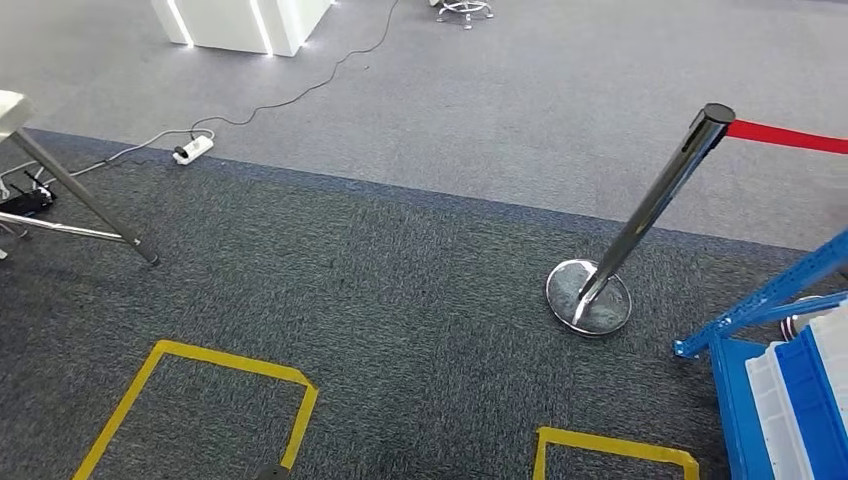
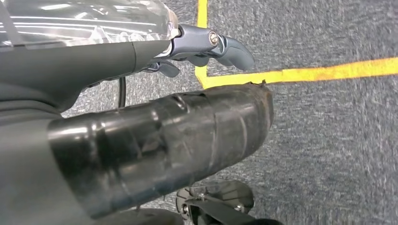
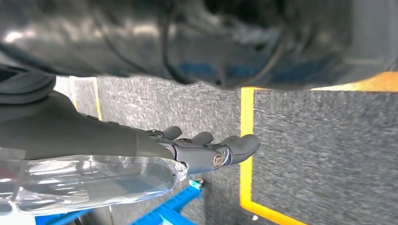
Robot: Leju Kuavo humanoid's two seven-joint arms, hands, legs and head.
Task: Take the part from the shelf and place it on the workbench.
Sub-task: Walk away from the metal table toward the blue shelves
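head view shows stanchion (image 1: 655, 205); wrists show empty hands.

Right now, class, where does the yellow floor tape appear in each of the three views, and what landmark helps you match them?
Head view: the yellow floor tape outlines two boxes on the carpet nearest the robot.
Left wrist view: a corner of the tape lies just past the left hand.
Right wrist view: the tape runs just past the right hand.
Shared landmark: the dark grey carpet.
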